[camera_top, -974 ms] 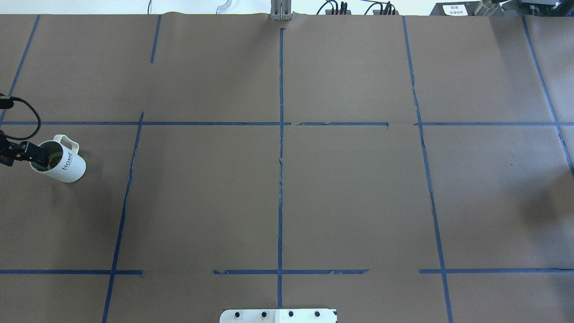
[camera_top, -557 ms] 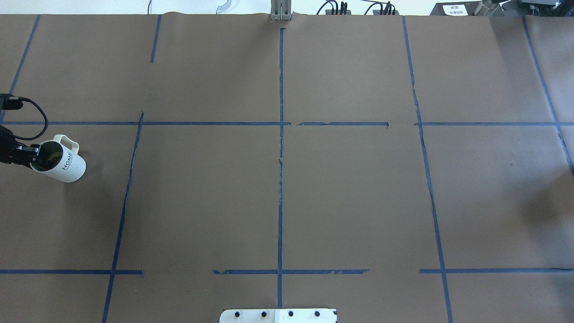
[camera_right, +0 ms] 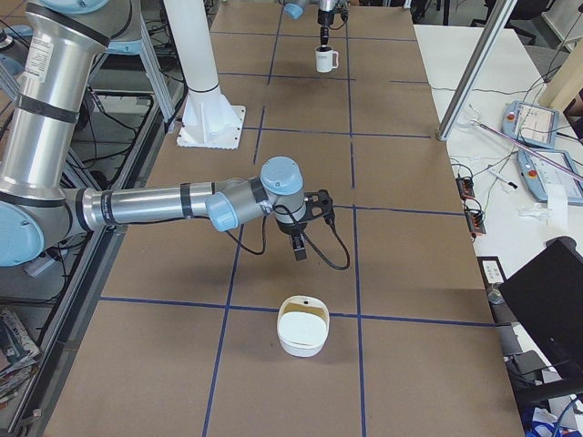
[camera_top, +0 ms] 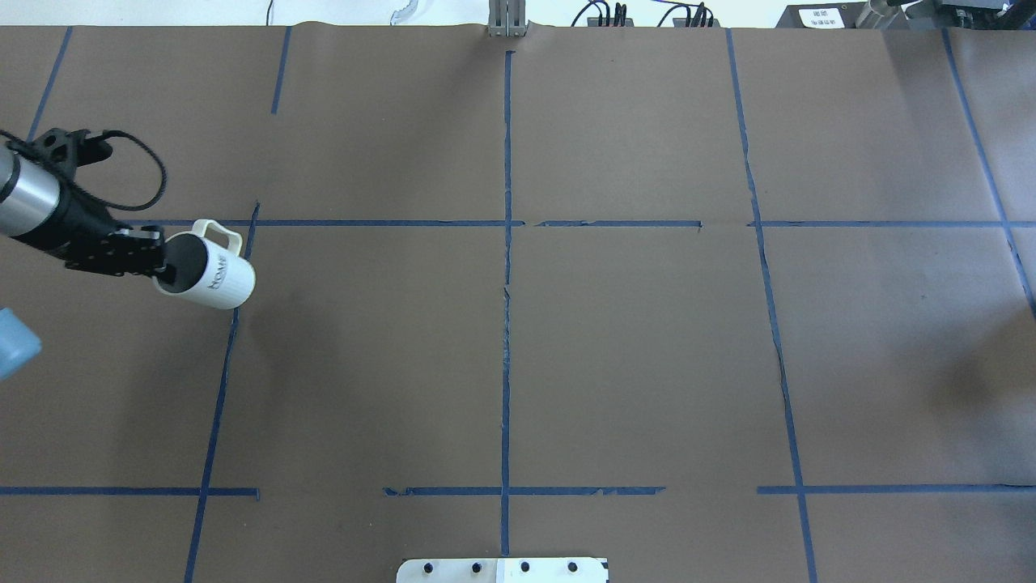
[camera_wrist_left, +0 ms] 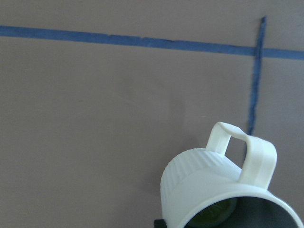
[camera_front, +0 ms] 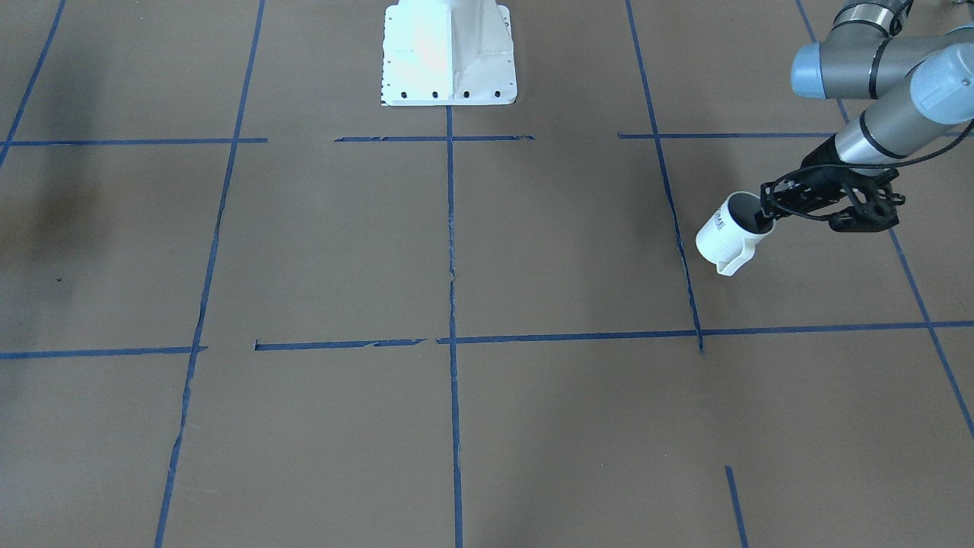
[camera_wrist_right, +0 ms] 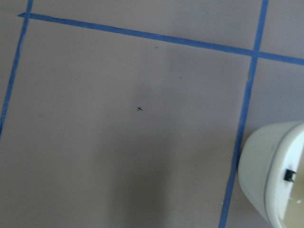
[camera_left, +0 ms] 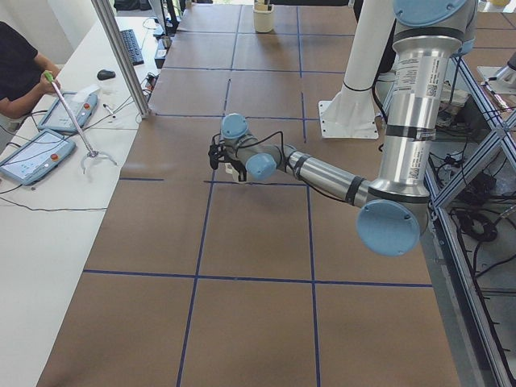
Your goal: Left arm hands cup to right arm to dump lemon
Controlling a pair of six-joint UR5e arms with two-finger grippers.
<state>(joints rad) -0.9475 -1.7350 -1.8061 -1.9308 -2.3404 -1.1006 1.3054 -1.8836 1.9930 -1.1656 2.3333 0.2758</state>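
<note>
Black linkage left hand [camera_top: 164, 269], at nine o'clock, clamps white ribbed mug [camera_top: 220, 280], yellow-green lemon [camera_wrist_left: 213, 216] inside; handover and dump remain.

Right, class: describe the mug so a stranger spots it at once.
On the brown table, follow the blue tape grid to the left arm at one end. Its jaws grip a white ribbed mug: loop handle, HOME lettering, unlike the plain cream tub.
</note>
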